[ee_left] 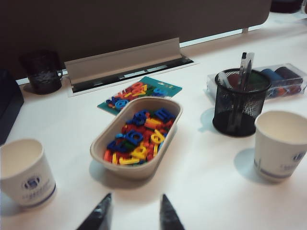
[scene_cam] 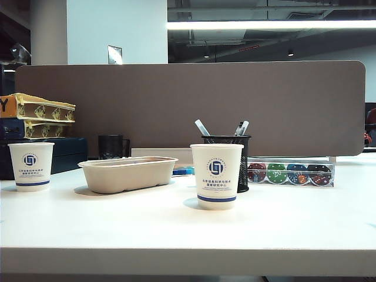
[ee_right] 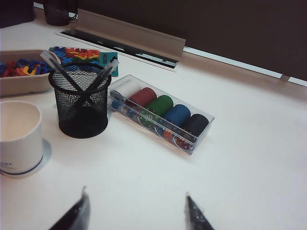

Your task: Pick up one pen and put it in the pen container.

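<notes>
A: Where's the pen?

B: I see no pen lying loose. Three pens [ee_right: 72,79] stand in the mesh pen container [ee_right: 82,108], tips leaning out over the rim. Which is the slim clear one I cannot tell.

A: And the container?

B: Middle of the tabletop [scene_cam: 176,229], just behind a paper cup [scene_cam: 216,175]. To its right lies a clear box of coloured chips [ee_right: 160,115]; to its left a beige tray [ee_left: 136,136] of plastic letters, and further left a second cup [ee_left: 24,172].

A: The claws?

B: The left claw [ee_left: 134,215] is held high, well away from the tray, fingers apart, empty. The right claw [ee_right: 136,213] is held high too, well short of the chip box, spread wide, empty. Both are well apart from the pens.

A: Risks?

B: The pens cross inside the mesh, so a claw closing there may catch two. The light cup stands close in front; an arm reaching past could tip it.
</notes>
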Tool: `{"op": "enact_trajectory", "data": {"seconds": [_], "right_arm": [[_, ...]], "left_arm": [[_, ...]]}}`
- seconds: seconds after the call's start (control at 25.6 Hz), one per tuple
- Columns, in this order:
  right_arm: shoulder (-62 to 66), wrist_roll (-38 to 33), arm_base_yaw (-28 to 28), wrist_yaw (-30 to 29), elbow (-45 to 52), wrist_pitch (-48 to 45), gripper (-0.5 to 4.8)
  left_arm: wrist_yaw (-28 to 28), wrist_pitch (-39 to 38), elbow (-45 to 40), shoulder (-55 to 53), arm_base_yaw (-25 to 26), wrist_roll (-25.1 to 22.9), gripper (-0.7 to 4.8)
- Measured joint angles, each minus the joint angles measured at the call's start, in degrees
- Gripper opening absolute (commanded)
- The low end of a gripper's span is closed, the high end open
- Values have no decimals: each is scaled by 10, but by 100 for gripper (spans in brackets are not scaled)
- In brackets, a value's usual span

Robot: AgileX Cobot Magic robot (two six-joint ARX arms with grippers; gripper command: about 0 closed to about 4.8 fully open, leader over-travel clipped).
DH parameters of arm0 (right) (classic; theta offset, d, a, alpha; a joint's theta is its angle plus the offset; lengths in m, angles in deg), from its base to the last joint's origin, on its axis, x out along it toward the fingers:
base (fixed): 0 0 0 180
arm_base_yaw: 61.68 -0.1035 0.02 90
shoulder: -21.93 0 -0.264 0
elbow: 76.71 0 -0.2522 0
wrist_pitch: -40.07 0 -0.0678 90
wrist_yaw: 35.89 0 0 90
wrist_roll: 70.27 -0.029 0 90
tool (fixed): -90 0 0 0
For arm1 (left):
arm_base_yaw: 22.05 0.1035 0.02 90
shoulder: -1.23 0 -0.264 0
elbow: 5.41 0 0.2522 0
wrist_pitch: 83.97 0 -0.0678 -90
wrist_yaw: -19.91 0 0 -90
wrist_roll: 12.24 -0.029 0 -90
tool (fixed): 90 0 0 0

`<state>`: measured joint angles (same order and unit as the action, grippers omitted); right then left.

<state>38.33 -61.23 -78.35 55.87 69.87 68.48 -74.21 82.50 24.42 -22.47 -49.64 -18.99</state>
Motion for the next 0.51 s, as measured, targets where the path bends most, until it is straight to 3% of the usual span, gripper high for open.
{"op": "enact_trajectory", "data": {"seconds": [0.2, 0.51], "right_arm": [[0, 0, 0, 11, 26, -5, 243], [0, -3, 0, 44, 26, -19, 243]], "left_arm": [[-6, 3, -25, -1, 0, 2, 116], [-67, 27, -39, -1, 0, 4, 116]]}}
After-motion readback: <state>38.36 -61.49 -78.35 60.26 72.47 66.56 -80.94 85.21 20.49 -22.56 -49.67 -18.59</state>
